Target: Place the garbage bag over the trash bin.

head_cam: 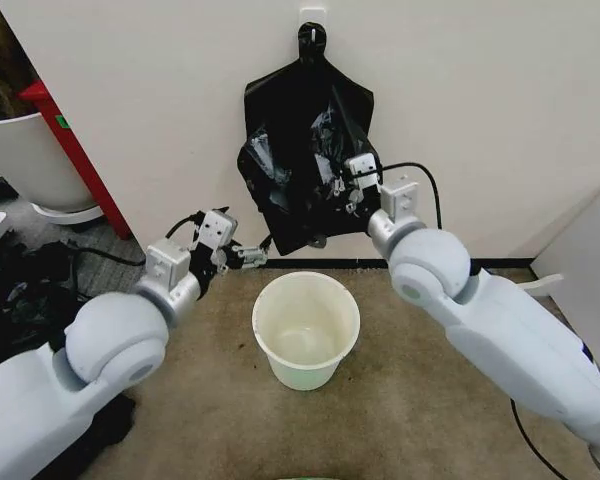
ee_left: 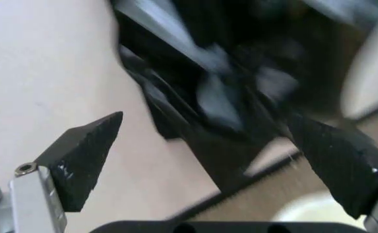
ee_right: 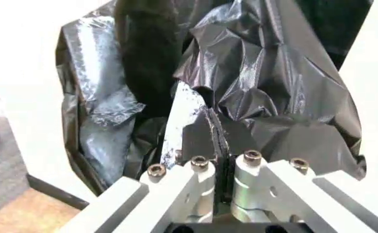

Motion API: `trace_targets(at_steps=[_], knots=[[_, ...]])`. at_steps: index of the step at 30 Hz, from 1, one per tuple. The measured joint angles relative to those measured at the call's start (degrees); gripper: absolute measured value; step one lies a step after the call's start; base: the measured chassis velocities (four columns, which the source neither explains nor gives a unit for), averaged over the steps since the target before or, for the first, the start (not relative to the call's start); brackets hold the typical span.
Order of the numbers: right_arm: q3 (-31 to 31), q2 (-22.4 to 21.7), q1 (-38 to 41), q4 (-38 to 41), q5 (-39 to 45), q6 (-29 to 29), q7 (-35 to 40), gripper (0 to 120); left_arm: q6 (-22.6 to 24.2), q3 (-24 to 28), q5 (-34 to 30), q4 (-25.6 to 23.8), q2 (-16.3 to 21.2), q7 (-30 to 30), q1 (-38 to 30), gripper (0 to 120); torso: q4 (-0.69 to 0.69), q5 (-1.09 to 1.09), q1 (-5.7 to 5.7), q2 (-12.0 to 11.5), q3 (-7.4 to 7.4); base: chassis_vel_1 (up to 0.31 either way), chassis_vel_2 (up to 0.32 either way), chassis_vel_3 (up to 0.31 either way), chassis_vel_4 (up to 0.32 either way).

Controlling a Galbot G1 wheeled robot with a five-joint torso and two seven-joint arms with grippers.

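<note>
The trash bin (head_cam: 306, 343) stood upright and empty on the floor (head_cam: 430, 420), below a black bag bundle (head_cam: 305, 165) hung from a wall hook (head_cam: 312, 22). The right pincer (head_cam: 346, 190), its fingers (ee_right: 198, 138) pressed together, gripped a fold of the garbage bag (ee_right: 266, 97) at the bundle's front. The left pincer (head_cam: 250, 256) stood wide apart, holding nothing, near the bundle's lower corner.

your bag (head_cam: 302, 160) is glossy black film, crumpled and wrinkly, hanging against the wall above the bin (head_cam: 306, 328). its lower corner ends just above the floor, behind the rim. your bin is a small round off-white bucket, upright on the floor, open and empty, tapering toward its base.
</note>
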Motion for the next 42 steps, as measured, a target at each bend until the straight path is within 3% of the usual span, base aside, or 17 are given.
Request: trace_targets(at_steps=[7, 13, 20, 30, 36, 38, 42], knots=[[1.82, -0.37, -1.15, 0.61, 2.88, 1.2, -0.63, 0, 1.42, 7.39, -5.78, 8.89, -6.24, -4.93, -14.36, 100, 0.0, -0.01, 0.0, 0.0, 0.01, 0.0, 0.0, 0.0, 0.0], [2.89, 0.16, -0.29, 0.54, 4.38, 1.51, -0.8, 0, 3.88, 13.01, -7.7, 13.12, -10.96, -8.13, -21.56, 100, 0.0, 0.0, 0.0, 0.0, 0.01, 0.0, 0.0, 0.0, 0.0], [3.82, 0.37, 0.47, 0.59, 6.16, 1.55, -0.81, 0, 6.74, 16.75, -8.09, 15.84, -13.99, -13.15, -24.35, 100, 0.0, -0.01, 0.0, -0.01, 0.01, 0.0, 0.0, 0.0, 0.0], [4.08, 0.87, 0.47, 0.96, 7.5, 1.95, -0.87, 0, 7.21, 19.41, -8.79, 20.62, -16.92, -14.46, -26.28, 100, 0.0, 0.0, 0.0, -0.01, 0.01, 0.0, 0.0, 0.0, 0.0], [4.5, 0.57, -0.32, 1.73, 8.02, 2.01, -0.98, 0, 7.08, 20.31, -8.14, 23.77, -18.75, -16.26, -27.27, 79, 0.0, -0.01, 0.0, -0.01, 0.0, 0.0, 0.0, 0.0, 0.0], [4.62, 0.51, -0.5, 1.78, 8.03, 2.01, -0.98, 0, 7.01, 20.33, -8.11, 24.14, -18.95, -16.47, -27.39, 76, 0.0, 0.0, 0.0, -0.01, 0.0, 0.0, 0.0, 0.0, 0.0], [6.05, -0.36, -2.11, 2.2, 8.0, 2.21, -1.19, 0, 6.12, 19.65, -8.3, 25.62, -19.63, -17.22, -27.71, 56, 0.01, 0.0, 0.0, -0.01, 0.0, 0.0, 0.0, 0.0, 0.0]])
